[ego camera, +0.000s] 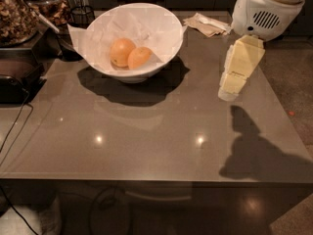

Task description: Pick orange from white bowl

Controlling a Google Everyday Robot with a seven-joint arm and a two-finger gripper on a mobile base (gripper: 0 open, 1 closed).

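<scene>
The white bowl (172, 45) stands at the back left of the grey table, lined with crumpled white paper. Two fruits lie side by side in it. The orange (140, 58) is the oval, deeper-coloured one on the right. A rounder, paler fruit (121, 52) touches it on the left. My gripper (229, 91) is cream-coloured and hangs from the white arm at the right. It points down well above the table, well to the right of the bowl, and holds nothing.
A crumpled napkin (208, 24) lies at the back, between bowl and arm. Jars of dry food (17, 13), a black wire holder (79, 16) and a dark appliance (14, 80) with a cable crowd the left side. The table's front edge (156, 179) is near.
</scene>
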